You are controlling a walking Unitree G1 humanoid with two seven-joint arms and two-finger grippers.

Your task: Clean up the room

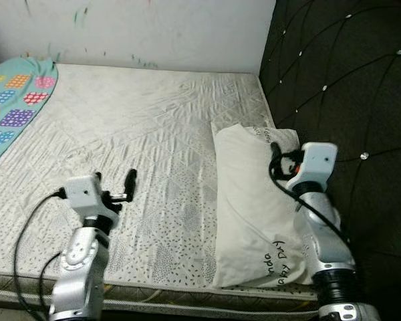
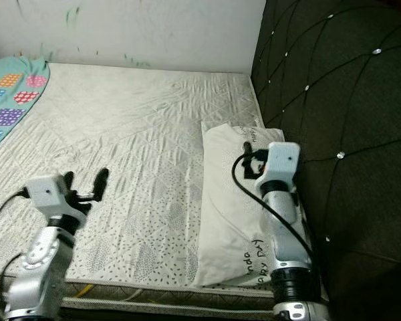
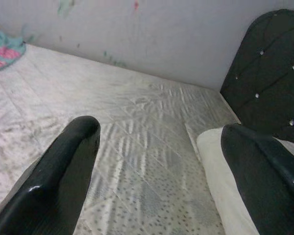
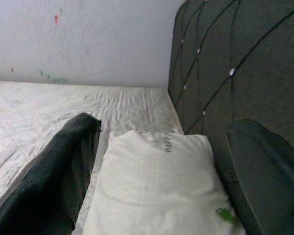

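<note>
A white pillow [image 1: 244, 200] with black lettering lies on the right side of the bare mattress [image 1: 140, 120], against the black headboard [image 1: 347, 80]. My right gripper [image 4: 164, 125] hovers well above the pillow's far half, open, with nothing between its fingers. My left gripper [image 1: 115, 182] is open over the mattress near the front left, holding nothing. In the left wrist view the pillow [image 3: 220, 166] lies ahead and to one side of the fingers.
A teal blanket [image 1: 13, 100] with coloured squares is bunched at the far left corner of the bed. A marked white wall [image 1: 154, 27] runs behind the bed. The mattress's front edge [image 1: 160, 294] is close below my arms.
</note>
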